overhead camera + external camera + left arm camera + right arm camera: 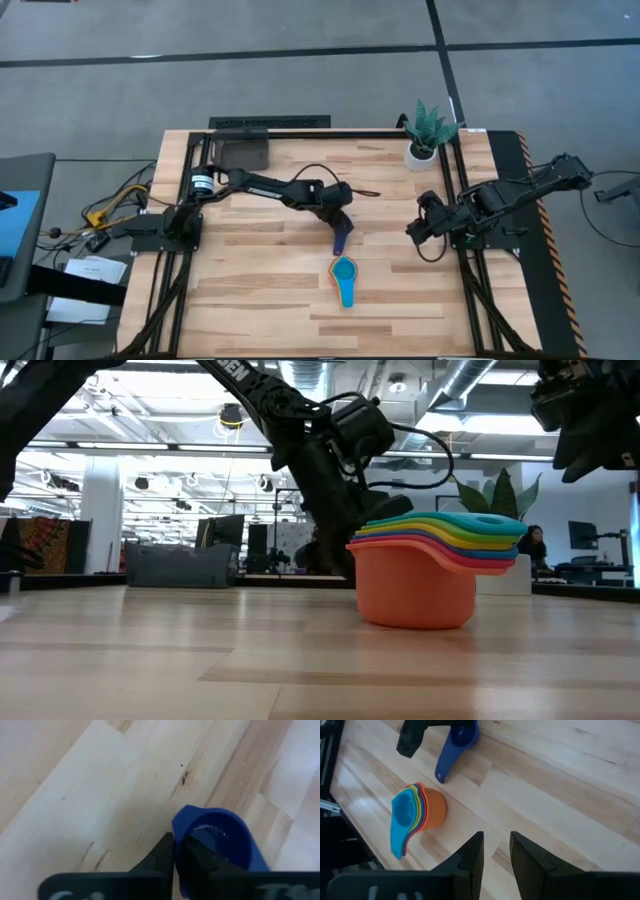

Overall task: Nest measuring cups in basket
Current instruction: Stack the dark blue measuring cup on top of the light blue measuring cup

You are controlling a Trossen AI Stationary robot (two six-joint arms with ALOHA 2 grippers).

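Note:
A dark blue measuring cup [342, 238] is in my left gripper [340, 222], near the table's middle; its handle [442, 770] points toward the near edge. Just nearer stands a nested stack of cups [344, 276]: orange outermost, then red, blue, yellow and green, with light blue [402, 812] innermost. The stack [430, 570] sits on its base. The dark grey basket [245, 150] stands at the far left corner. My right gripper [495, 840] hovers open on the right side of the table, above the board. My left gripper [177, 840] pinches the dark blue cup's wall at the rim [176, 826], one finger [200, 862] inside the bowl and the other [164, 851] outside. The fingers come from above, pointing down. The handle sticks out toward the stack; whether the cup touches the table, I cannot tell.
A white pot with a green plant [425, 135] stands at the far right. Bare wood lies between the stack and the basket. Black frame rails [470, 270] run along the table's sides. A person [530, 545] sits in the room beyond.

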